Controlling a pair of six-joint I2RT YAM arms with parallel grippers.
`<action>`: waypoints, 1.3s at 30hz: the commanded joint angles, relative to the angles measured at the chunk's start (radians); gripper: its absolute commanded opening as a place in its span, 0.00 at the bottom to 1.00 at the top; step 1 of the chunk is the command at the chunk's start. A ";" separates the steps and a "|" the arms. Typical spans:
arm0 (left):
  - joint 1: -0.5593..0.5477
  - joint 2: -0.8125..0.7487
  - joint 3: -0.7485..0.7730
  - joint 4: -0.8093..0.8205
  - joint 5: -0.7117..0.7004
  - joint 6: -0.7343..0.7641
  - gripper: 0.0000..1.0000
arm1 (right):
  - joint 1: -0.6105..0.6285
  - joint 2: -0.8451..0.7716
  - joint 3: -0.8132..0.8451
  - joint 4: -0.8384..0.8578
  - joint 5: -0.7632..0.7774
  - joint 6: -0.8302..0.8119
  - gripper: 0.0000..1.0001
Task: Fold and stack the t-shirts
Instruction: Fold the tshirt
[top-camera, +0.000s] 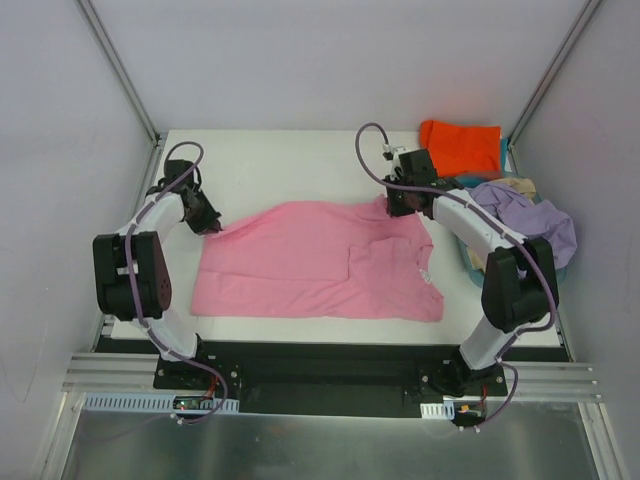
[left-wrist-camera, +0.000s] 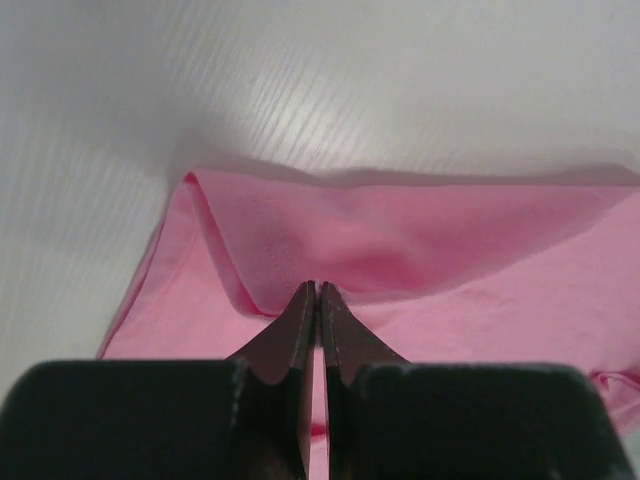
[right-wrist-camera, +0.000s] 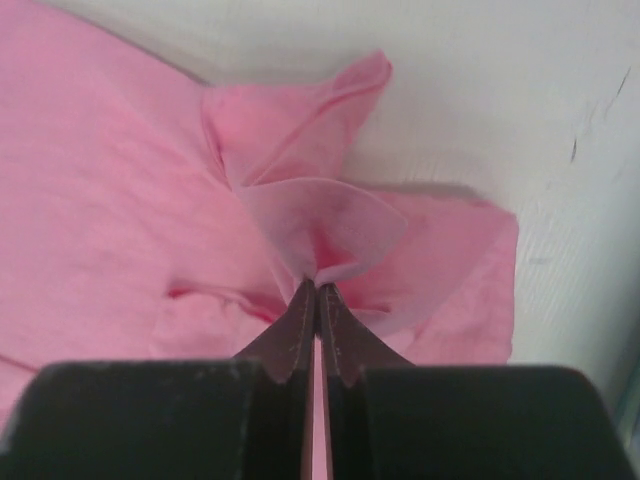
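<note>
On the white table (top-camera: 280, 160) the pink t-shirt (top-camera: 320, 265) lies spread at centre, its far edge clamped at ten o'clock by the left gripper (top-camera: 212, 226) and at two o'clock by the right gripper (top-camera: 400, 205), so lifting both level and taut should fold it cleanly.

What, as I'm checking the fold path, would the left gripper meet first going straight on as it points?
The pink t-shirt it pinches: its raised fold lies right ahead of the left gripper; beyond that, probably the white table.
</note>
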 joint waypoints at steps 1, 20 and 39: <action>-0.007 -0.174 -0.131 0.031 -0.017 -0.009 0.00 | 0.001 -0.192 -0.132 0.015 0.003 0.019 0.01; -0.003 -0.536 -0.404 0.021 -0.195 -0.093 0.00 | 0.017 -0.537 -0.408 -0.184 0.002 0.057 0.01; 0.020 -0.588 -0.388 -0.154 -0.381 -0.224 0.99 | 0.032 -0.674 -0.558 -0.422 -0.095 0.203 0.64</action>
